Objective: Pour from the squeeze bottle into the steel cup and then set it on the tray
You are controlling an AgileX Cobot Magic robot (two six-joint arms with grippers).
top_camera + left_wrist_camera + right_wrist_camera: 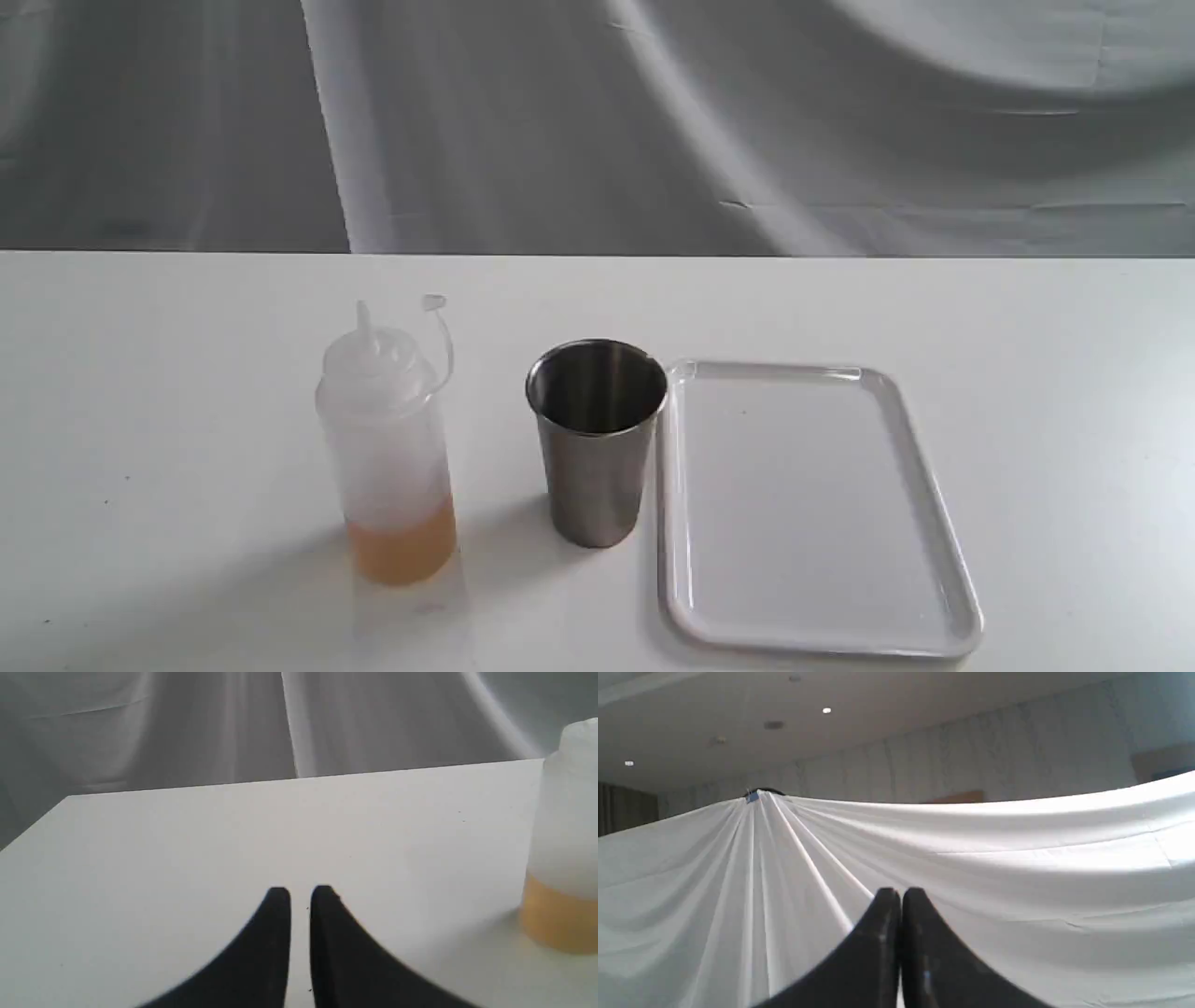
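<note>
Bottle: translucent whitish plastic squeeze bottle (387, 448), upright, left of centre in ext. view; pointed nozzle, cap off, hanging on strap.
Contents: amber-orange liquid, low, near base.
Cup: brushed steel tapered cup (596, 448), centre, upright, dark inside.
Tray: flat white rect. plastic tray (803, 504), lower right, just beside cup.
L gripper (300, 896): jaws narrow, slim gap, nothing between; bottle apart.
R gripper (900, 896): jaws pressed together, facing white draped cloth (1017, 868).

Bottle (387, 439) whitish, liquid (403, 551) amber; cup (595, 467) grey; tray (794, 485) white.
</note>
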